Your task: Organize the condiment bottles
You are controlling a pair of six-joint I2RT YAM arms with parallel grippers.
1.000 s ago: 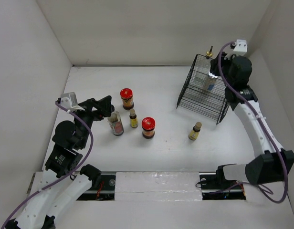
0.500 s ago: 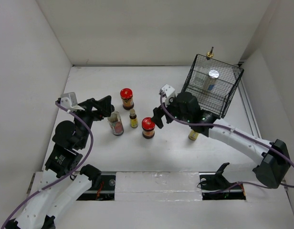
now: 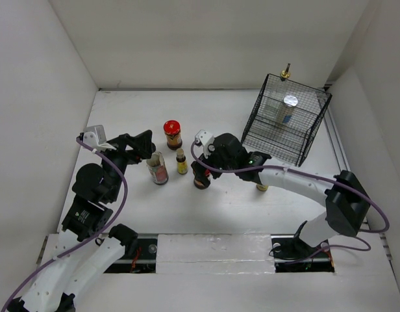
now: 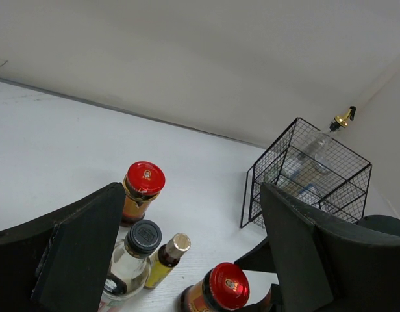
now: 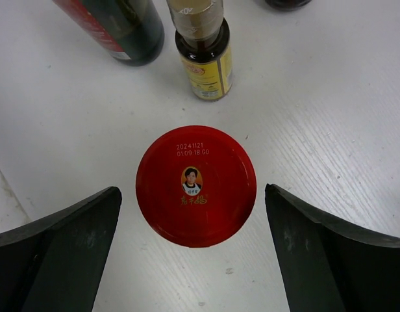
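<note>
A red-lidded dark jar [image 5: 196, 185] stands on the table, and my right gripper [image 5: 192, 188] hovers open right above it, one finger on each side of the lid, not touching. From above, that jar [image 3: 200, 182] is mostly covered by the right gripper [image 3: 199, 170]. Beside it stand a small yellow bottle [image 3: 181, 161], a reddish-labelled clear jar [image 3: 158, 168] and a second red-lidded jar [image 3: 173, 133]. Another yellow bottle [image 3: 262, 185] peeks from under the right arm. My left gripper [image 3: 140, 145] is open beside the clear jar [image 4: 143, 237], holding nothing.
A black wire basket [image 3: 262, 133] stands at the back right. Inside it are a tall clear bottle with a gold spout [image 3: 286, 71] and a silver-capped shaker [image 3: 290, 101]. White walls close in the table on three sides.
My right arm swung from the basket down and left to the middle jar, and its jaws opened. The left arm and the bottles on the table stayed put.
</note>
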